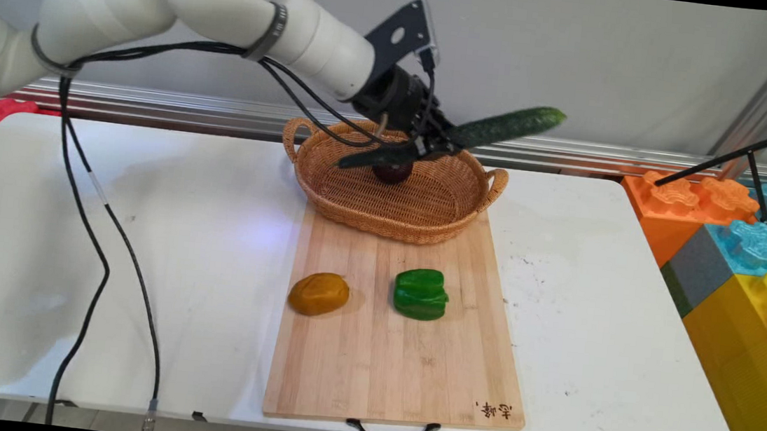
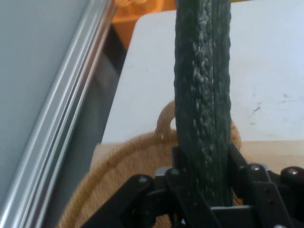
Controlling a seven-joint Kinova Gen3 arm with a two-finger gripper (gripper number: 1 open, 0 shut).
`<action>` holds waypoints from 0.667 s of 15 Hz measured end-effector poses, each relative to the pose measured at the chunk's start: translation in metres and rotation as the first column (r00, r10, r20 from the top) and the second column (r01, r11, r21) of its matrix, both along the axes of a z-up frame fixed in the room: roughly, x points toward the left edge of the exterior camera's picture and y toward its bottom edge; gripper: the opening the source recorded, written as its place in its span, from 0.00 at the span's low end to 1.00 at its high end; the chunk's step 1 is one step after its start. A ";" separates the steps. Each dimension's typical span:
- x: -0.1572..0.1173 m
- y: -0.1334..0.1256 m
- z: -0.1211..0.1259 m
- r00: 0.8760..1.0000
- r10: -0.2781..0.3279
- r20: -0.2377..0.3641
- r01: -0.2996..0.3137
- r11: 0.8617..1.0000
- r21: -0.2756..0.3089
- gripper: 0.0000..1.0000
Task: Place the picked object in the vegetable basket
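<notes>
Black two-finger pincer (image 1: 436, 147) is clamped mid-length on a long dark green cucumber (image 1: 504, 126), tilted above the oval wicker basket (image 1: 356, 202) by the desk's far edge.

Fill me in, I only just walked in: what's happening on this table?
The black two-finger gripper holds a long dark green cucumber in the air above the oval wicker basket, where a dark round item lies. On the wooden cutting board sit a green bell pepper and an orange-brown potato-like piece.
</notes>
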State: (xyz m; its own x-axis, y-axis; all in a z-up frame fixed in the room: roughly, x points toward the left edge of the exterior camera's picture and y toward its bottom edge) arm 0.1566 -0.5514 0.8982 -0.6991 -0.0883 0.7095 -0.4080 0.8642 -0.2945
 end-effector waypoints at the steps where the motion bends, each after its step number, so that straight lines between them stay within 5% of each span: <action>1: -0.002 -0.005 -0.002 1.000 -0.025 0.000 0.025 1.000 -0.017 0.00; 5: -0.011 -0.027 -0.009 0.989 -0.125 0.075 0.133 0.986 -0.104 0.00; 10: -0.001 -0.054 -0.020 0.962 -0.143 0.231 0.179 0.973 -0.147 0.00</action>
State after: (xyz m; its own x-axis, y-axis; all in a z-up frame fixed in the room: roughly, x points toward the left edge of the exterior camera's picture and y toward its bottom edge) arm 0.1555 -0.6051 0.8787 -0.8335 0.1435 0.5335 -0.1775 0.8449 -0.5046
